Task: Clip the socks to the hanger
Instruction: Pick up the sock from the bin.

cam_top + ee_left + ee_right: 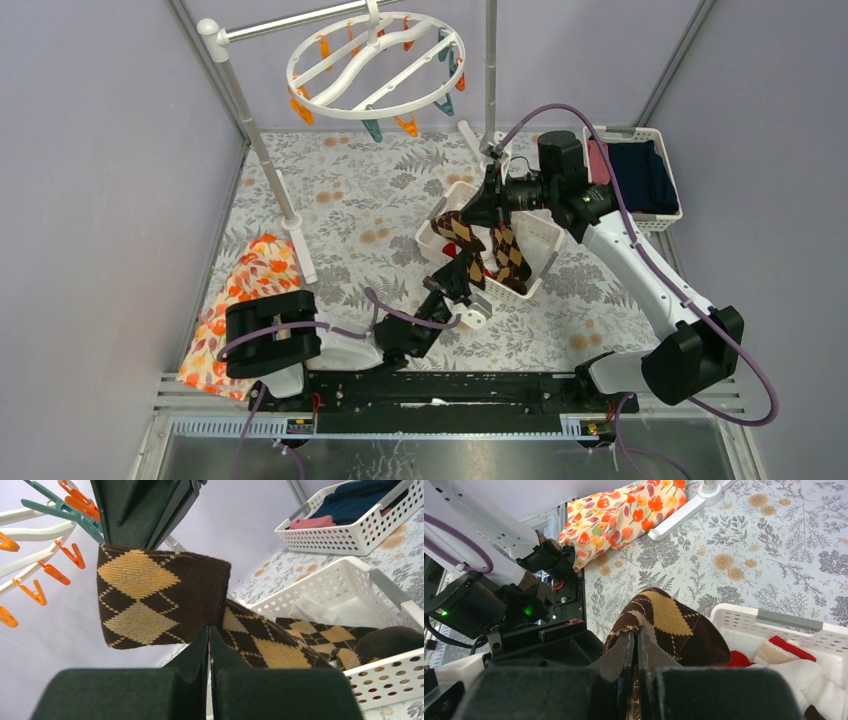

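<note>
Grey walls (100, 200) close round a floral-print bench (340, 200). Right fingers (644, 652) are clamped on a brown-and-tan argyle knitted sock (150, 600), which hangs from them over a white perforated plastic basket (545, 240). Left fingers (204, 642), just below, are pressed together on its lower edge. Beyond both, well apart, hangs the round white plastic hanger (375, 65) with orange and teal pegs (405, 125).

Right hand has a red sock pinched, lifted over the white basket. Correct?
No, not red. The right hand has a brown-and-tan argyle sock pinched, lifted over the white basket; the right wrist view shows it.
</note>
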Robot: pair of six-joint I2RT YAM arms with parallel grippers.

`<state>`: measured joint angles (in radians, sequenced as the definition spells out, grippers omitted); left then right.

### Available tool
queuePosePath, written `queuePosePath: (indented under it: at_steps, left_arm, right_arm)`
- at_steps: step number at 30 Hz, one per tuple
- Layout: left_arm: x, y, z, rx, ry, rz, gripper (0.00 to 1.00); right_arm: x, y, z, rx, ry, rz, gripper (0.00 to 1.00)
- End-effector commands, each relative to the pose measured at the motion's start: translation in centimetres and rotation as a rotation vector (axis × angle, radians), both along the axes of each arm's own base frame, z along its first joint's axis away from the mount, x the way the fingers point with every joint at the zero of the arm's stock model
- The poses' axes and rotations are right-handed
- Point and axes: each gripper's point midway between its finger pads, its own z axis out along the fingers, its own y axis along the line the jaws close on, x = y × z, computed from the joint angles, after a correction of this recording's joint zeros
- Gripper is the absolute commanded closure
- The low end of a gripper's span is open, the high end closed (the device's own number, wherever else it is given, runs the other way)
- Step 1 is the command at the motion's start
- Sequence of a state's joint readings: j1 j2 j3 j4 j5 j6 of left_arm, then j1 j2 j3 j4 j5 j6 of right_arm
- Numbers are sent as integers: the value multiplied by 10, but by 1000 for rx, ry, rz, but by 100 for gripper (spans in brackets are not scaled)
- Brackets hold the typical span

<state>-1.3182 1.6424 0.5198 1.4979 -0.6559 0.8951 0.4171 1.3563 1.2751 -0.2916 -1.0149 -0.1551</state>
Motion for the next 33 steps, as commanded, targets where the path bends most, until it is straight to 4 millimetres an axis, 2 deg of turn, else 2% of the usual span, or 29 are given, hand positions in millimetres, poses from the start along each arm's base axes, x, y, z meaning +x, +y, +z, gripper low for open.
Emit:
queuePosePath:
  at_steps: [1,8,12,16,17,20,22,24,26,27,31,33]
  left_arm:
    - [0,15,29,-127,-26,45,100]
    - [-15,52,49,-278,40,-25,100]
    - [-30,42,38,-226,166,-161,100]
    - [-46,32,34,-170,260,-295,100]
    - [-50,29,27,-135,288,-325,100]
    - [-52,29,11,-158,390,-395,70]
    - [-50,31,7,-243,536,-493,55]
    - [-45,43,17,-411,691,-634,34]
    - [-36,61,26,-567,767,-683,10]
    - [-33,66,29,-616,796,-697,2]
    - [-14,68,24,-788,1021,-693,1]
    - [-18,61,22,-802,1119,-779,1]
  right_arm:
    - [-9,0,17,35,-58,21,100]
    - [-2,-9,3,-24,-115,-19,96]
    - [1,-16,-4,-17,-120,-30,91]
    - [1,-17,-10,-10,-107,-19,91]
    - [1,-16,-10,-8,-101,-16,91]
    - [-4,-15,-4,11,-93,2,91]
    - [-7,-15,1,24,-95,11,91]
    - [-9,-15,2,33,-92,17,91]
    - [-10,-15,3,41,-86,23,90]
    - [-11,-14,3,47,-80,28,91]
    - [-14,-12,4,67,-63,45,91]
    - [-13,-12,5,67,-64,42,91]
